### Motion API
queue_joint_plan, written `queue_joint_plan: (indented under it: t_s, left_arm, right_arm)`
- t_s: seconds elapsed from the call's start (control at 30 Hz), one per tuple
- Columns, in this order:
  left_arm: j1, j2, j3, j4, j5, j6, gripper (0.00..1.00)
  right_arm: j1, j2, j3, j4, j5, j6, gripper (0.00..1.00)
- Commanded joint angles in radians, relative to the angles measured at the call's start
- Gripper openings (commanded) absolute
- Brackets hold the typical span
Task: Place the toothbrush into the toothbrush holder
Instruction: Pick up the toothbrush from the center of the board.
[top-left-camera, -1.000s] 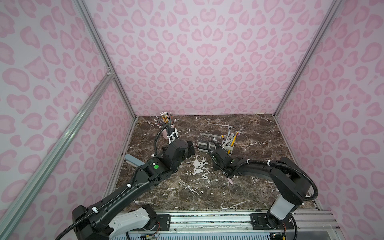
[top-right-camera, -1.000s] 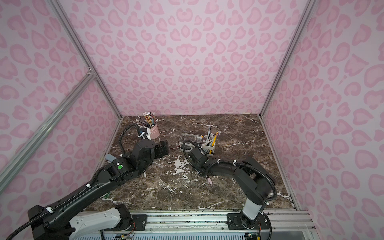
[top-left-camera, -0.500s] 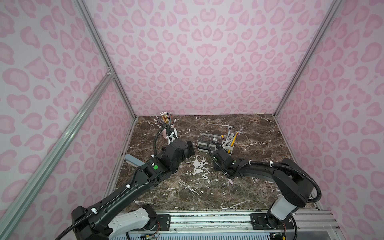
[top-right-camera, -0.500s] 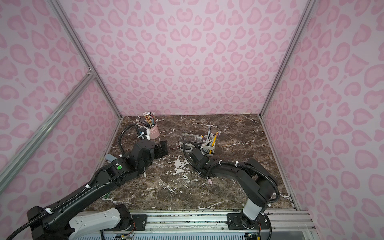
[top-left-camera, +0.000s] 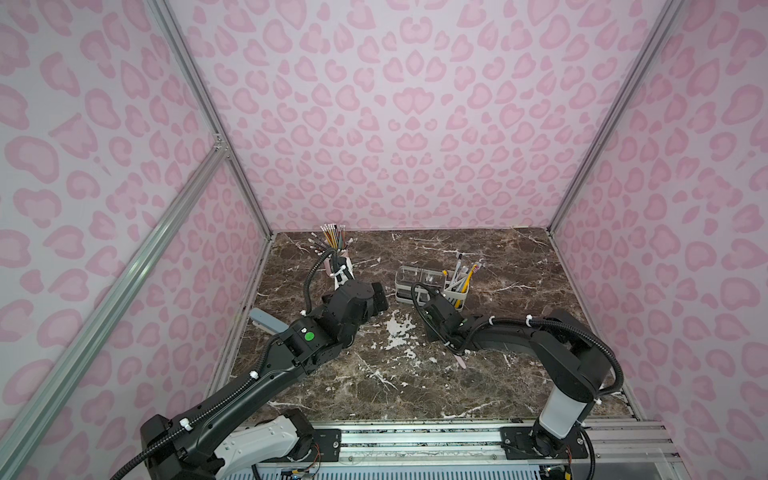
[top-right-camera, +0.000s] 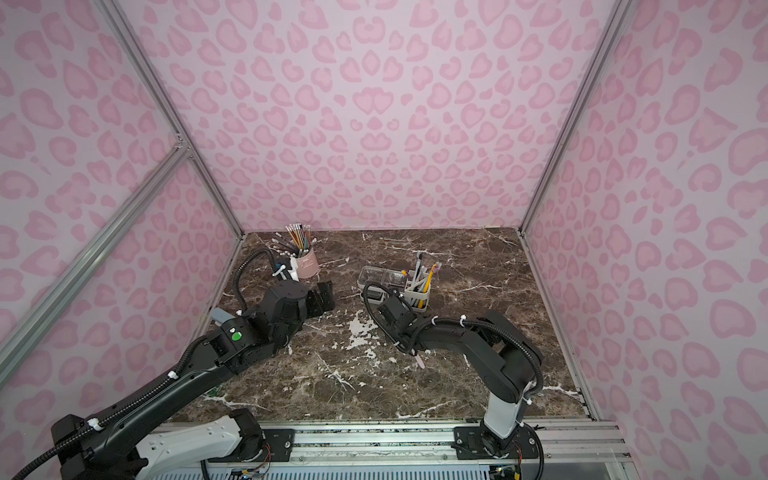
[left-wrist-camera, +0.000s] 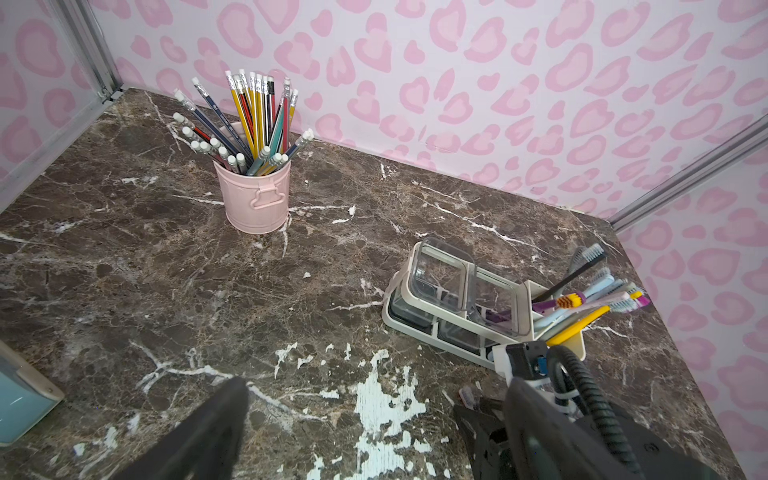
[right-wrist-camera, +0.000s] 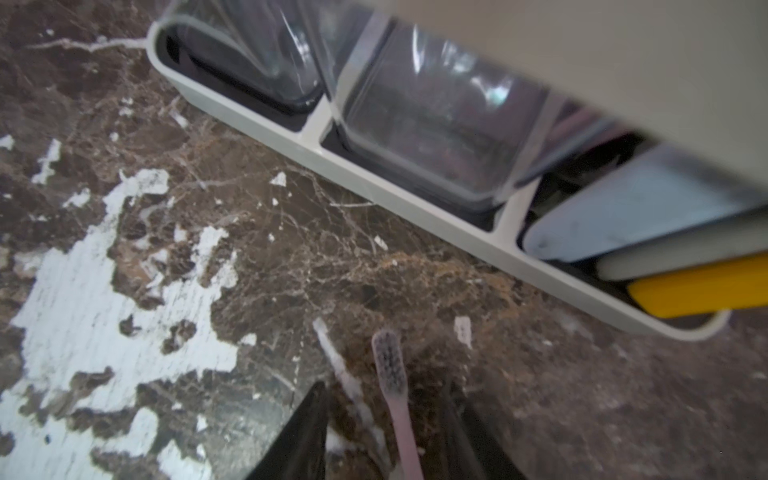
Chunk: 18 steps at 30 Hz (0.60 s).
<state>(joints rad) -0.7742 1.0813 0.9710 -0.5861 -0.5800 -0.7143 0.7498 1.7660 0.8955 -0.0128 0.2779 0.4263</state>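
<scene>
Marble-patterned tabletop (top-left-camera: 374, 399) is filling the lower middle of both top views. The toothbrush holder (top-left-camera: 405, 298) is standing right of centre on it, with several brushes (top-left-camera: 463, 274) leaning in its slotted end. The right arm (top-left-camera: 511, 336) is stretching low across the lower right. Only the pink handle end of the toothbrush (top-left-camera: 460, 360) is showing beneath it, below the holder and apart from it. The left gripper (top-left-camera: 379, 296) is hovering left of the holder, jaws spread wide and holding nothing. The pink pencil cup (top-right-camera: 307, 266) is standing above it in the frame.

From the left wrist, the toothbrush's bristled head (left-wrist-camera: 469, 392) is lying on the marble near the holder (left-wrist-camera: 415, 328) (the rest is hidden by the right arm).

From the right wrist, the right gripper (right-wrist-camera: 383, 390) is straddling the toothbrush (right-wrist-camera: 397, 399). Its jaws are standing parted with a gap on each side of the handle, gripping nothing. The head is pointing toward the holder's rim (right-wrist-camera: 415, 199), near it but not touching.
</scene>
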Motion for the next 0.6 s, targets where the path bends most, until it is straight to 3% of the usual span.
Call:
queue_joint_plan:
  t_s: [0.0, 0.57]
  left_arm:
    - [-0.001, -0.002, -0.004, 0.017, -0.017, -0.014, 0.98]
    - [0.0, -0.004, -0.005, 0.014, -0.014, -0.014, 0.98]
  right_arm:
    - [-0.001, 0.023, 0.027, 0.028, -0.005, -0.011, 0.43]
    - [-0.01, 0.023, 0.027, 0.005, 0.03, -0.012, 0.2]
